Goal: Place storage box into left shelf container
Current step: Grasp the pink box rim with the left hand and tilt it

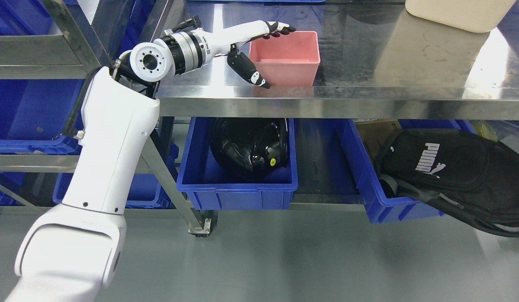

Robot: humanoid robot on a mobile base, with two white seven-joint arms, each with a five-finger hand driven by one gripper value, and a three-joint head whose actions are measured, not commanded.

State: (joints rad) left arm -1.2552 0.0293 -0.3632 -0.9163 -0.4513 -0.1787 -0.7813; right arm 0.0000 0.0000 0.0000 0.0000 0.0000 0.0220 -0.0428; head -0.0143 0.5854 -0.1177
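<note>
On steel table (368,94), left hand (259,50) splayed beside storage box (286,56)

We note our left arm (108,167) rising from the lower left, bent at the wrist (179,48) and reaching rightward. Our left hand (253,46) is spread: fingers (280,29) extended, thumb (249,71) angled downward, grasping nothing.

A white robot left hand (259,46) with black fingertips (284,29) reaches across a silver, mirror-bright stainless steel table (368,100); just right of the hand sits a plain pink plastic storage box (286,58). Below the hand, a royal-blue plastic crate (238,193) holds a glossy black helmet (249,147) bearing a small yellow sticker. Farther right, a black fabric bag (448,167) carries white lettering. At far upper right, what appears to be a cream container (456,12).
</note>
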